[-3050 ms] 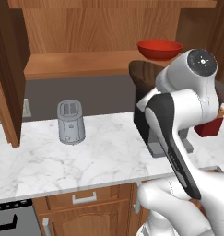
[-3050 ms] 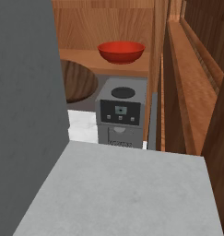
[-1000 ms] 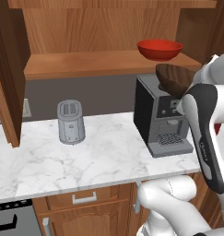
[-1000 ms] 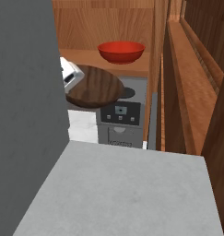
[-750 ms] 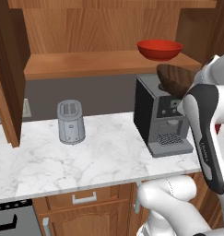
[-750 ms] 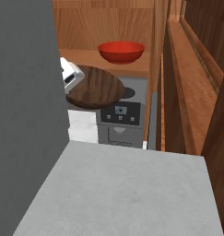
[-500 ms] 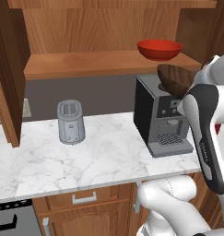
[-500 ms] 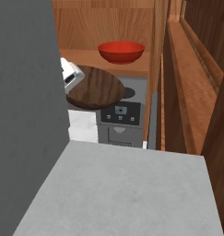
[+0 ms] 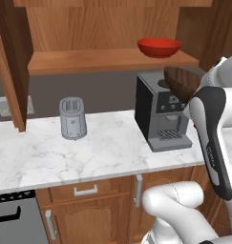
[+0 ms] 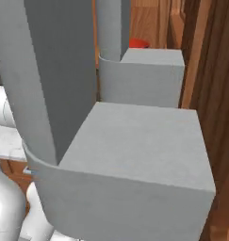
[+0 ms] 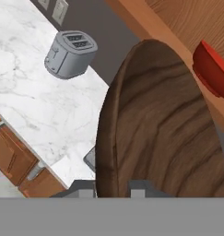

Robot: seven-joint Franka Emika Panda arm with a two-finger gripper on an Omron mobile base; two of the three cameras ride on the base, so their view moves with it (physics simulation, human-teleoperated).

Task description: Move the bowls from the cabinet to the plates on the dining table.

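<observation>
Brown bowl (image 11: 159, 124) lifted off shelf, clamped in pincer (image 11: 112, 186); one red bowl (image 9: 159, 46) remains; one toaster (image 9: 72, 117).

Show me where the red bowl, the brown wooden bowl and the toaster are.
red bowl (image 9: 159, 47), left base view, on its outer wall.
brown wooden bowl (image 11: 164, 143), hand view, on its wood-grained underside.
toaster (image 9: 72, 118), left base view, on its front face.

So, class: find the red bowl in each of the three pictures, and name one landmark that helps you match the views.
Left base view: the red bowl sits on the cabinet shelf, upper right, above the coffee machine.
Right base view: a red sliver near the top centre, behind grey blocks.
Hand view: at the right edge, beyond the brown bowl.
Shared landmark: the wooden cabinet shelf.
</observation>
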